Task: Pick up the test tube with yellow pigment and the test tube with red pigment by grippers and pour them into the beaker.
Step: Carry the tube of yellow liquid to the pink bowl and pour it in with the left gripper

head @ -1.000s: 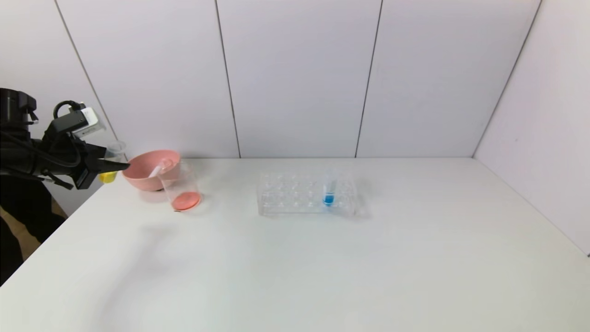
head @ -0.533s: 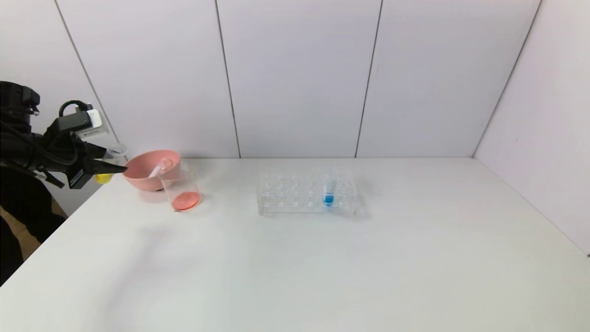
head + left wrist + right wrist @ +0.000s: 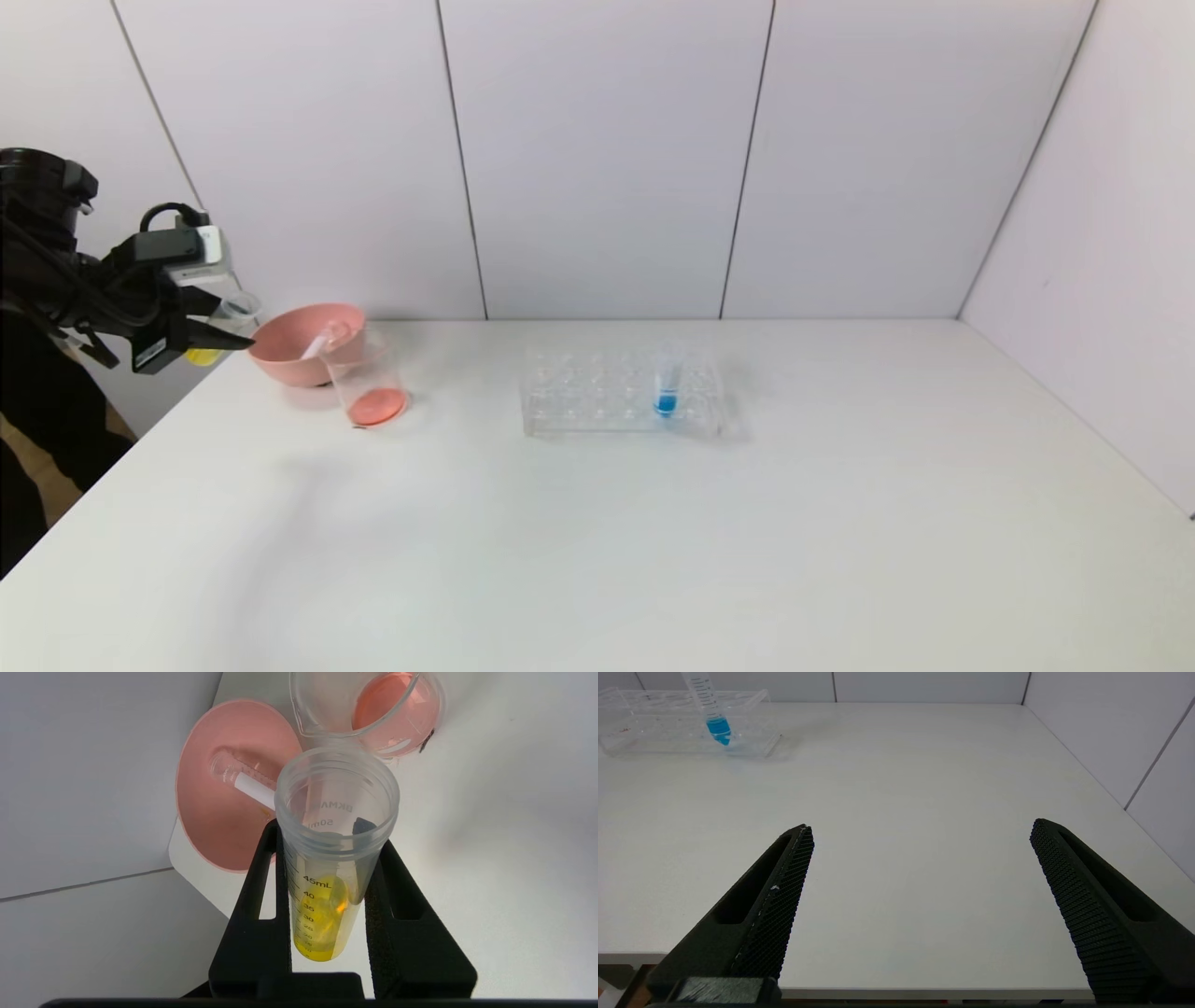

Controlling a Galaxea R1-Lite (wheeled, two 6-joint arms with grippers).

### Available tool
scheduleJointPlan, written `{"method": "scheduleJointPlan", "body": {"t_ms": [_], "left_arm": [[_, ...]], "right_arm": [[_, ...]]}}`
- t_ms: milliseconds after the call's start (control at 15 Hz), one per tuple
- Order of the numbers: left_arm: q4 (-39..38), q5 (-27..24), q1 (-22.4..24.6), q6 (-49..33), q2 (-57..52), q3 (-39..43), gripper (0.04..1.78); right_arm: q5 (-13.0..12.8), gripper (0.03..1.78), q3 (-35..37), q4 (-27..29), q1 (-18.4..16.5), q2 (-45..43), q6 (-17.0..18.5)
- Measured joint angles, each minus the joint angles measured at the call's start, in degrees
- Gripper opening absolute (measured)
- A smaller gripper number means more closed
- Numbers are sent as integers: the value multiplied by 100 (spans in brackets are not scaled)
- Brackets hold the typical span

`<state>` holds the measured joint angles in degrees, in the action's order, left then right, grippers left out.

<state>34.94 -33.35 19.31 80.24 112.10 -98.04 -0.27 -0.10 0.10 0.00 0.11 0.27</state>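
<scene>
Since a second ago, the left gripper (image 3: 210,338) is being turned a little in place, and the test tube with yellow pigment (image 3: 217,329) is being turned along with it. That tube is being pinched between the two black fingers (image 3: 254,905), as the left wrist view shows, with its open mouth turned toward the pink bowl (image 3: 301,343) and the yellow liquid pooled in its lower end (image 3: 322,924). The tube is being held just left of the bowl and off the table (image 3: 597,523), not above the beaker (image 3: 369,378). The beaker is standing just in front of the bowl, touching or nearly touching it, with red-orange liquid lying at its bottom (image 3: 387,714). An emptied clear tube (image 3: 243,777), seemingly the test tube with red pigment, is lying slanted inside the bowl. Farther to the right, a clear tube rack (image 3: 621,392) is standing on the table with a blue-tipped tube (image 3: 666,381) upright in it. The right gripper (image 3: 920,858) is being kept low near the front edge of the table, well apart from the rack, with its fingers spread wide and nothing between them.
</scene>
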Motion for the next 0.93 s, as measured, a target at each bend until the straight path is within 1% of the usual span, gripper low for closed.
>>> {"method": "scheduleJointPlan", "body": {"t_ms": [333,667,933], "left_arm": [[590,185,-84,435,283,-695,46],[1464,579,-187,857,538,-1414,46],[1484,789,-250,877,652,-1510,46]], "right_arm": [[2,170,2,0,0,-1,-2],[0,170,2,0,0,0,-2],[2,170,2,0,0,-1,-2]]}}
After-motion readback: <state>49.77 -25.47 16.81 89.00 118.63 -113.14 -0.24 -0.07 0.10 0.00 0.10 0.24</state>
